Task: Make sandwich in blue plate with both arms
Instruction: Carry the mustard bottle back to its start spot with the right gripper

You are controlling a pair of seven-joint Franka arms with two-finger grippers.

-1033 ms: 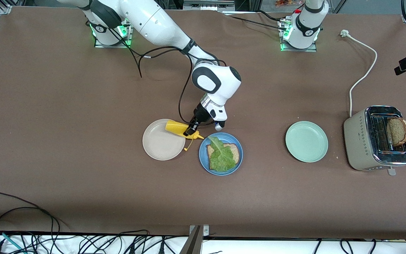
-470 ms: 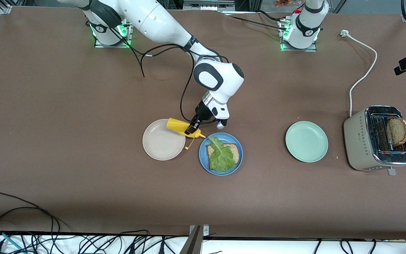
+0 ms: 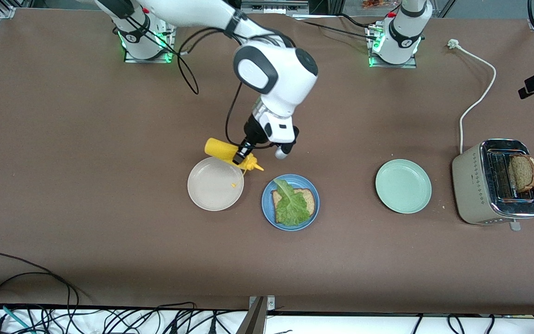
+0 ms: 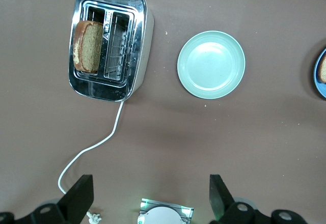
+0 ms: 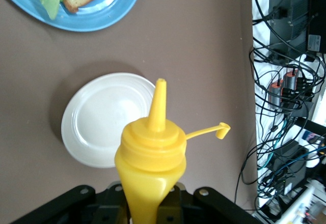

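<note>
Right gripper (image 3: 240, 157) clamps a yellow mustard bottle (image 3: 230, 155) in the air over the beige plate's (image 3: 211, 190) rim, nozzle pointing about four o'clock. Left gripper (image 4: 152, 203) waits spread wide, high above its end of the table. Toaster (image 3: 496, 183) holds one bread slice (image 3: 523, 172). Mint plate (image 3: 403, 186) sits between toaster and blue plate (image 3: 290, 221). On the blue plate: bread (image 3: 311, 198) under lettuce (image 3: 290, 204).

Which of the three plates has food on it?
The blue plate, the middle one of the three, carries a bread slice with lettuce on top. The beige plate and mint green plate carry no food.
</note>
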